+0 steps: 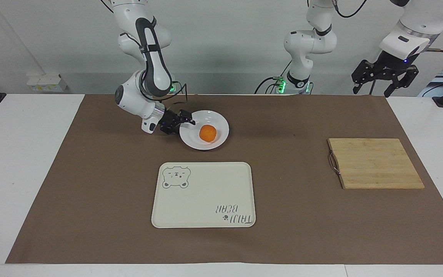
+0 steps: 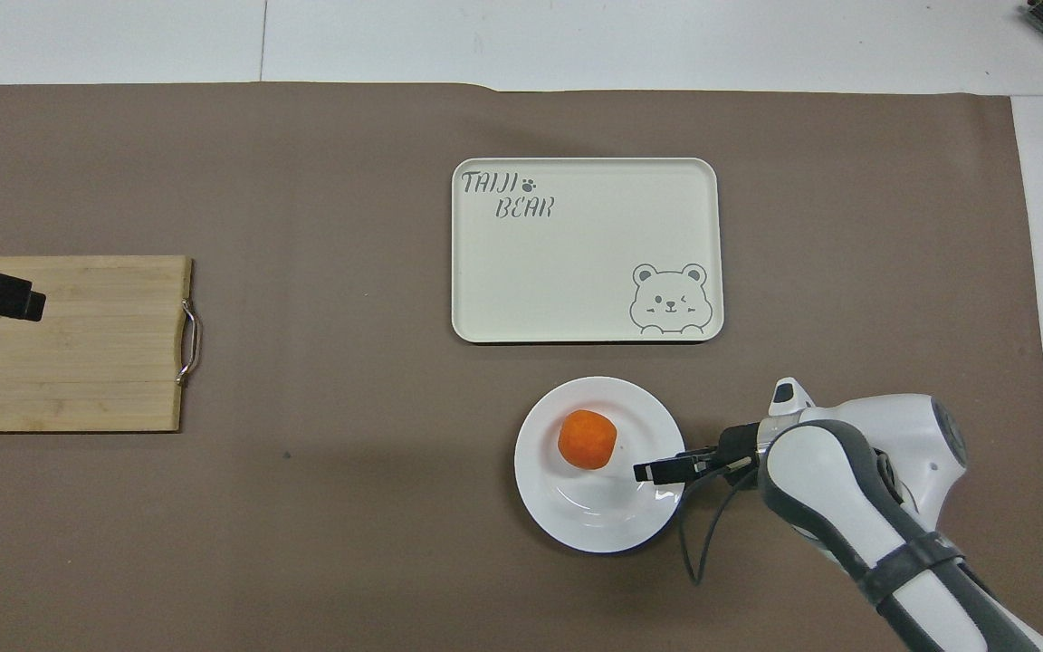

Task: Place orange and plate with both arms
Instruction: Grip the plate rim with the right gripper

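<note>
Brown paper covers most of the white counter (image 1: 29, 161), and on it lie three flat things: a round glossy white shallow plate (image 1: 221, 124) close to the robots toward the right arm's end, a cream rectangular tray with a bear drawing (image 1: 206, 184) farther from the robots than the plate, and a pale bamboo cutting board with a metal handle (image 1: 375, 163) toward the left arm's end. A small round bright-orange orange (image 1: 207, 133) sits in the plate's well, so that half of the job looks done.

Judging by the layout, the step in hand is the grasp on the plate. The right claw (image 1: 185, 122) comes in low and tilted steeply down from the right arm's side, its jaws spread apart, one fingertip over the plate's rim and the other at or under its edge; the overhead view (image 2: 662, 470) shows the tip reaching just inside the rim, short of the orange. It holds nothing yet. The left claw (image 1: 383, 77) waits high up above the edge of the counter at the left arm's end, jaws wide and empty.

Next, the right claw would need to pinch the rim firmly, then lift the plate level and carry it to the tray, which seems the likely destination, slowly enough that the orange does not roll off.
</note>
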You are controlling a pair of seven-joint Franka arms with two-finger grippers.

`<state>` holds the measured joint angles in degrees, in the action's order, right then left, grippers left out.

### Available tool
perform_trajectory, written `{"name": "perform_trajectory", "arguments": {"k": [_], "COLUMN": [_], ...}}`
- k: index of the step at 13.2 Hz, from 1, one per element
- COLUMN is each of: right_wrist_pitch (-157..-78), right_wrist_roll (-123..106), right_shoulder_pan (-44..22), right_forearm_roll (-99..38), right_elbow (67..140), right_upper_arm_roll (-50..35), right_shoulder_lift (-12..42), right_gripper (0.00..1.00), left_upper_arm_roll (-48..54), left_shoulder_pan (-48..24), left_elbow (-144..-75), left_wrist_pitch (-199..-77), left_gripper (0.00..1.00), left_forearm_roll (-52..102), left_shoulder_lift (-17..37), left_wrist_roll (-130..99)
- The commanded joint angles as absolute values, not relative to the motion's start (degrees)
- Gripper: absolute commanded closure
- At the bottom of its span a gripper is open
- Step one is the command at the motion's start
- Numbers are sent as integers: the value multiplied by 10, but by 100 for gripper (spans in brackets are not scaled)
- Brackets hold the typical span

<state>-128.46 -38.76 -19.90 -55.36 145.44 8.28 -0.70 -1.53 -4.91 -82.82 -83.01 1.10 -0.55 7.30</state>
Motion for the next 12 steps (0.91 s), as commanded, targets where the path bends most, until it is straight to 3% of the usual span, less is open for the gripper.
{"name": "perform_trajectory", "arguments": {"k": [1,2,3,5,6,8,10,12], "right_wrist_pitch": [-1285,-1285,-1285,-1286,-1286,-1288,-1291,-1292], "right_wrist_roll": [-401,-401,-399,-399,-396,-395,-395,-395], "right_shoulder_pan": [-202,-202,-202,-202,-202,-202,-202,-202], "right_forearm_roll": [-582,-582,-583,-583,-583,-583,-582,-582], "right_elbow": [1472,1472,1472,1472,1472,1472,1470,1469], "right_upper_arm_roll": [83,83,83,83,83,83,83,83], "right_shoulder_lift": [-19,-19,-19,-18,-18,-17,-15,-12], "right_gripper": [0,13,37,66,75,81,99,100], "left_upper_arm_roll": [-11,-11,-11,-11,-11,-10,-10,-10], "left_shoulder_pan": [-35,-32,-33,-32,-33,-37,-37,-40], "left_elbow": [-841,-840,-840,-841,-845,-875,-943,-947], "left_wrist_pitch": [-823,-822,-820,-811,-809,-809,-845,-857], "left_gripper": [0,0,0,0,0,0,0,0], "left_forearm_roll": [3,9,9,8,8,7,7,7], "left_shoulder_lift": [-13,-13,-13,-15,-17,-36,-75,-76], "left_wrist_roll": [55,55,55,55,55,52,53,54]}}
